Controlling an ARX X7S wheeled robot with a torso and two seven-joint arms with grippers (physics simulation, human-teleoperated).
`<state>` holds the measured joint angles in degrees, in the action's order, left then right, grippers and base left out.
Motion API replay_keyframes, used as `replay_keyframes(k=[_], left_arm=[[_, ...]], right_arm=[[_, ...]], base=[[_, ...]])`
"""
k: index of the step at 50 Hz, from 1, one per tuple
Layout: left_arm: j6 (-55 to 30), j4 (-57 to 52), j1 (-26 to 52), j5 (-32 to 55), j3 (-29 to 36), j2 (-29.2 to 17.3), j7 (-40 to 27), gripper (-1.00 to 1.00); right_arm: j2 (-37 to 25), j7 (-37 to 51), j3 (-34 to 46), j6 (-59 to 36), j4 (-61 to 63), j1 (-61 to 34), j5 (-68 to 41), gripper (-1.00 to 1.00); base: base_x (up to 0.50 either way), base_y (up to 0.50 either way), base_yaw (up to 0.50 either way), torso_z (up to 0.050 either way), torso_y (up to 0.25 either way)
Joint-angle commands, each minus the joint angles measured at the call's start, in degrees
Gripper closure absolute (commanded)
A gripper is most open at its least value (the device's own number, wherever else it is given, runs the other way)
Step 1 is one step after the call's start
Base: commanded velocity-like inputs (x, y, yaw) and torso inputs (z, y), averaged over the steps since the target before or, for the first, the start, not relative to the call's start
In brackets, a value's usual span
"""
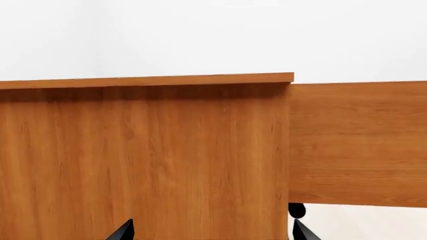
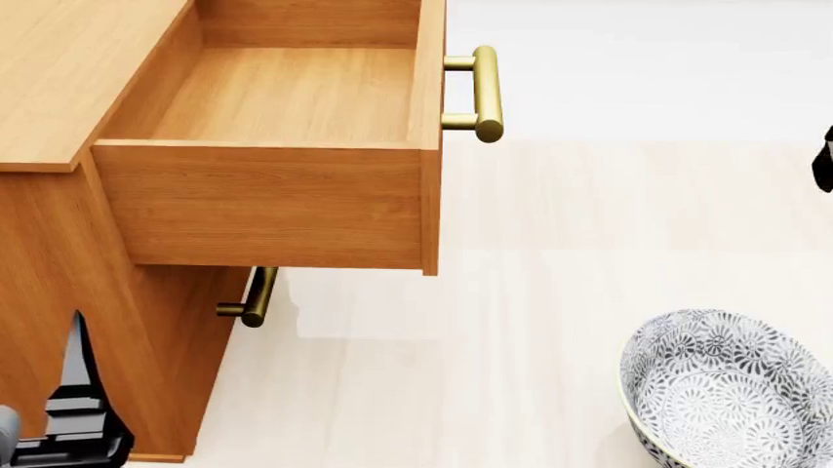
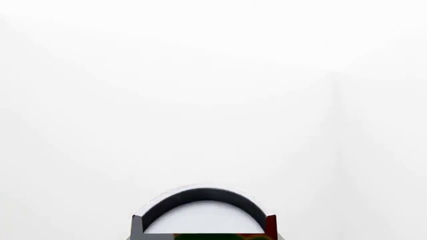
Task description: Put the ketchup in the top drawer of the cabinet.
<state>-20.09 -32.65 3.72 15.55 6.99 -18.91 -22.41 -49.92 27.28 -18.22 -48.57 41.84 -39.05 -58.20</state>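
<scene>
**Drawer standing open, can showing only at the right wrist**

Your left gripper [image 2: 72,409] is sitting low at the head view's left corner, its dark finger pointing upward against the side of the cabinet [image 2: 65,273]. In the left wrist view you are looking straight at that wooden side panel, with two black fingertips [image 1: 123,230] standing apart with a wide gap between them, so those jaws are released and holding nothing.

Your right arm is showing in the head view only as a dark sliver at the right edge. The right wrist view is giving you what the head view is not: the ketchup [image 3: 203,220], its silver lid and a strip of red and green label, sitting right at the camera against blank white. Two fingertips are showing there, one on each side of the ketchup.

The top drawer [image 2: 280,195] is hanging pulled out, its brass handle [image 2: 482,93] facing right, with the lower handle [image 2: 254,297] beneath. A grey-patterned bowl [image 2: 729,390] is resting on the pale floor, well apart from the cabinet.
</scene>
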Motion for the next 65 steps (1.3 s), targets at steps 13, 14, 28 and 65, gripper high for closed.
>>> replay_keyframes(k=[13,14,28,65], left_arm=[[0.54,1.10,0.43,0.38,0.39,-0.14,-0.11,-1.00],[0.67,1.23,0.47,0.31,0.46,-0.15,-0.08,-1.00],[0.67,1.51,0.73,0.42,0.81,-0.29,-0.26,-1.00],[0.56,1.91,1.29,0.67,1.75,-0.51,-0.94,-1.00]], right_arm=[[4.74,-4.43,17.88,0.14,-9.95,-21.17,5.43,1.00],[5.27,-4.82,19.01,0.42,-10.69,-22.24,6.33,1.00],[8.93,-7.81,25.40,1.96,-16.21,-30.66,10.79,1.00],[23.28,-19.14,40.32,13.32,-51.27,-54.37,26.60,1.00]], base=[[0.00,0.00,0.00,0.000,0.001],[0.00,0.00,0.00,0.000,0.000],[0.00,0.00,0.00,0.000,0.000],[0.00,0.00,0.00,0.000,0.000]])
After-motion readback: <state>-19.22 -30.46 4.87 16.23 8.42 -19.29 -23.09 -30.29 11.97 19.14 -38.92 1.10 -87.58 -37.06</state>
